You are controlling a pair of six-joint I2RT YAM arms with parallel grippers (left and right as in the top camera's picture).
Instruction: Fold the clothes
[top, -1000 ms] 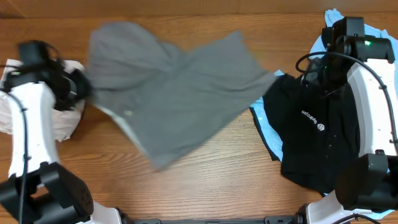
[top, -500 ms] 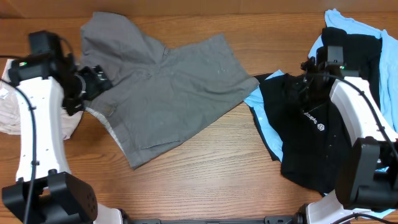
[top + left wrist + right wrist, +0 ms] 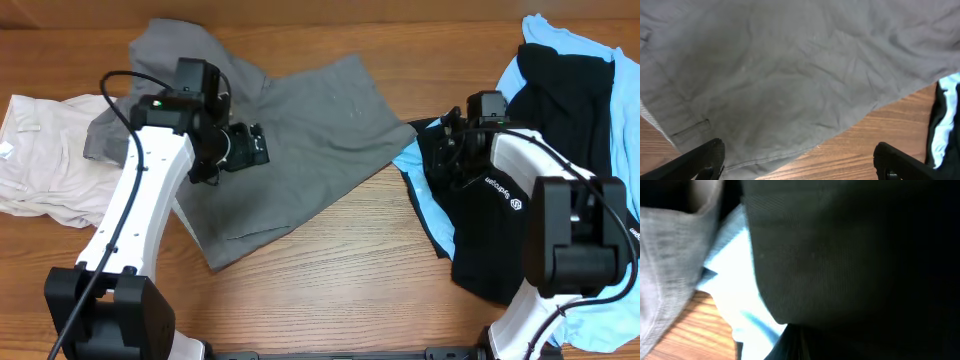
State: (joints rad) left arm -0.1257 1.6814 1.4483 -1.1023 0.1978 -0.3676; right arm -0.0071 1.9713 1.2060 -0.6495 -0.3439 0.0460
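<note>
On the wooden table the grey shorts lie rumpled left of centre, the left gripper over them, spread wide and empty, and the right gripper closed tight at the black garment, though I can't tell if it pinches cloth.
</note>
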